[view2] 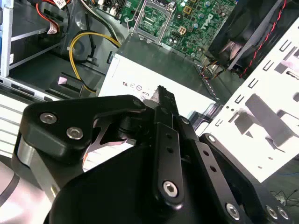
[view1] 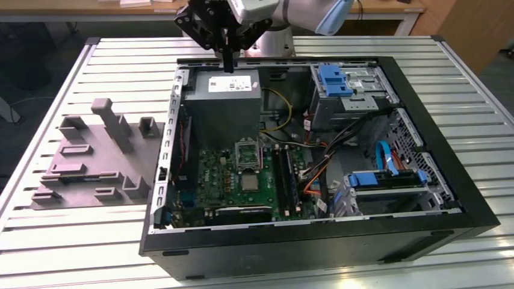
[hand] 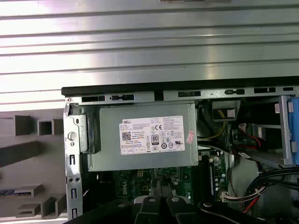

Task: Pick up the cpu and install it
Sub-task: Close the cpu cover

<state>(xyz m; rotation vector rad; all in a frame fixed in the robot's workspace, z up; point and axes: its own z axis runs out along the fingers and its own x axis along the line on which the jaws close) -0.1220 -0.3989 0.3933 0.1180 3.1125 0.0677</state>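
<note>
Cpu (view1: 250,182): in the exterior view it lay flat, face up, on the board, nearer than the power supply (view1: 222,105). It was square, with no long axis, its edges parallel to the socket (view1: 247,153).
Gripper (view1: 229,67): hung over the power supply's far edge, jaws pressed together and empty.
First wrist view: the board past the power supply was partly hidden by the gripper's links.

Black case (view1: 321,238); grey power supply box (view1: 225,114) with a white label (view1: 229,84). Green motherboard (view1: 233,171), pale silver cpu (view1: 251,181) with a dark rim. Blue drive latch (view1: 333,80), yellow cable (view1: 287,108). Table (view1: 129,66) is silvery with ribbed stripes. Gripper (view1: 229,67) is black.
</note>
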